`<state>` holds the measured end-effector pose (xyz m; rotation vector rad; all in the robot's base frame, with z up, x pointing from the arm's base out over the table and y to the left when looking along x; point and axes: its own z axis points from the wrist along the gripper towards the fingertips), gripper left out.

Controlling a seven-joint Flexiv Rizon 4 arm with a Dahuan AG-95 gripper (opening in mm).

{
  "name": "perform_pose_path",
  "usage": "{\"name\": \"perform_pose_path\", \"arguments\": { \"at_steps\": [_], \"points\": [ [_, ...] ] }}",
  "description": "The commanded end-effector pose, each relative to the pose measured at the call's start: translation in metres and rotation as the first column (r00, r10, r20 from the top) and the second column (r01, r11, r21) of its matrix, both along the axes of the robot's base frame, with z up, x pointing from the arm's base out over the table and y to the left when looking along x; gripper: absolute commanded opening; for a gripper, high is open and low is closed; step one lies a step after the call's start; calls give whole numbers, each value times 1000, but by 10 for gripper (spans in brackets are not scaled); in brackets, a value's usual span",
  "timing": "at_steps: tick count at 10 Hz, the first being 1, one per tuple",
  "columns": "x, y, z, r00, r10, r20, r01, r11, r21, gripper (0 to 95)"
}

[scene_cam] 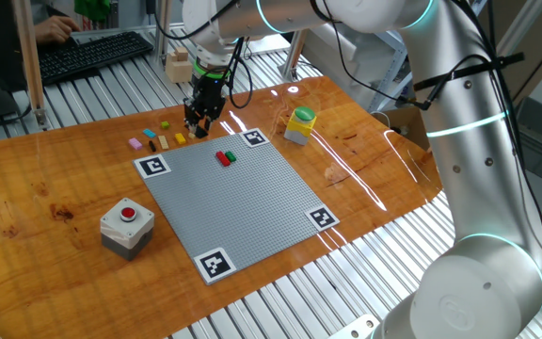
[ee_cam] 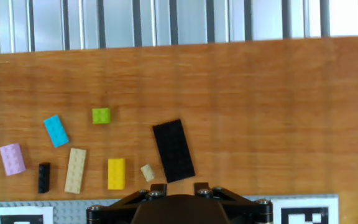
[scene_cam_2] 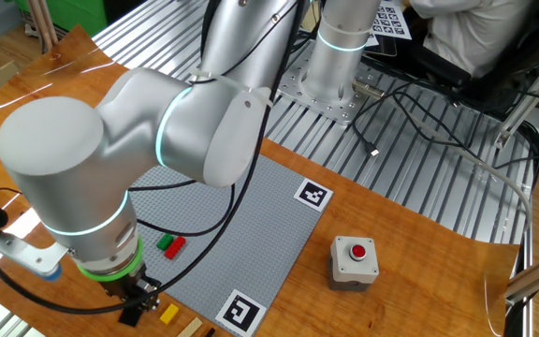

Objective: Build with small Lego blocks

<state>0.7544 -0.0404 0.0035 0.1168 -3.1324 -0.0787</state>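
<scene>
- My claw (scene_cam: pixel 199 121) points straight down, low over the wooden table (scene_cam: pixel 55 188), just beyond the far edge of the grey baseplate (scene_cam: pixel 243 198).
- My claw is partly open, and from these views I cannot see if it holds anything; in the hand view the dark base of my hand shows at the bottom edge.
- In the hand view the loose small Lego blocks lie on the table before me: a long black block (ee_cam: pixel 173 150) just above my hand, tilted a little.
- Left of it there is a tiny tan piece (ee_cam: pixel 147 172), then a yellow block (ee_cam: pixel 116 173), a long tan block (ee_cam: pixel 75 170) and a small black block (ee_cam: pixel 44 177).
- Further left lies a pink block (ee_cam: pixel 12 158); above this row are a blue block (ee_cam: pixel 56 130) and a lime green block (ee_cam: pixel 101 115), each apart from the others.
- On the baseplate a red block (scene_cam: pixel 222 157) and a green block (scene_cam: pixel 230 154) sit side by side, touching.
- A grey box with a red button (scene_cam: pixel 126 226) stands on the table near the plate, and a yellow object with a green top (scene_cam: pixel 300 124) stands beyond the other side.
</scene>
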Motion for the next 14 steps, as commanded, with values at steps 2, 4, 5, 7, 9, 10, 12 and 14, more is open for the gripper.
{"name": "perform_pose_path", "arguments": {
  "at_steps": [2,4,5,7,9,10,12,14],
  "points": [
    [2,0,0,1000,0,0,0,1000,0,380],
    [2,1,-2,1000,2,5,-2,1000,0,380],
    [2,2,0,1000,5,2,-5,1000,-3,380],
    [3,3,-1,1000,13,4,-13,1000,-2,190],
    [3,5,0,1000,19,3,-19,1000,-5,190],
    [4,5,0,1000,20,3,-20,1000,-5,0],
    [3,7,2,1000,18,-3,-18,1000,-8,0],
    [3,8,7,1000,16,-12,-16,1000,-9,0]
  ]
}}
